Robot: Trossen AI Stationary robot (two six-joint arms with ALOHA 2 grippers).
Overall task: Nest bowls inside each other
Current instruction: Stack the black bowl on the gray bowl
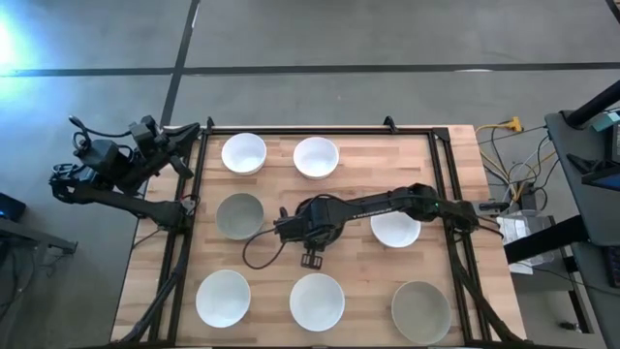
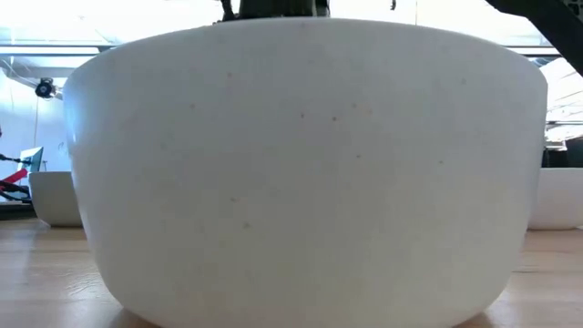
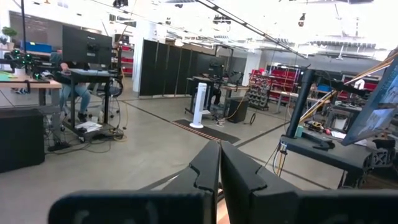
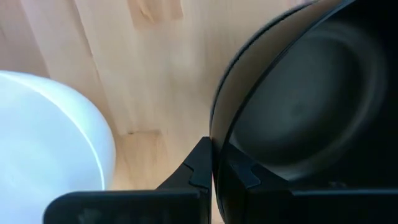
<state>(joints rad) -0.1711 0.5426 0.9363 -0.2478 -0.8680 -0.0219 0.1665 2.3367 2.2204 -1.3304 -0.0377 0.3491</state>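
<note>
While the left gripper (image 3: 219,177) idles pressed together off-table, the right gripper (image 4: 212,168) pinches the black bowl's (image 4: 298,106) rim — mid-table.

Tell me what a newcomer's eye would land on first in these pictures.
First the right gripper at the table's middle, shut on the rim of a black bowl. Around it, pale bowls sit in rows on the wooden table, and one white bowl fills nearly the whole low view. The left gripper waits shut off the table's left side.
</note>
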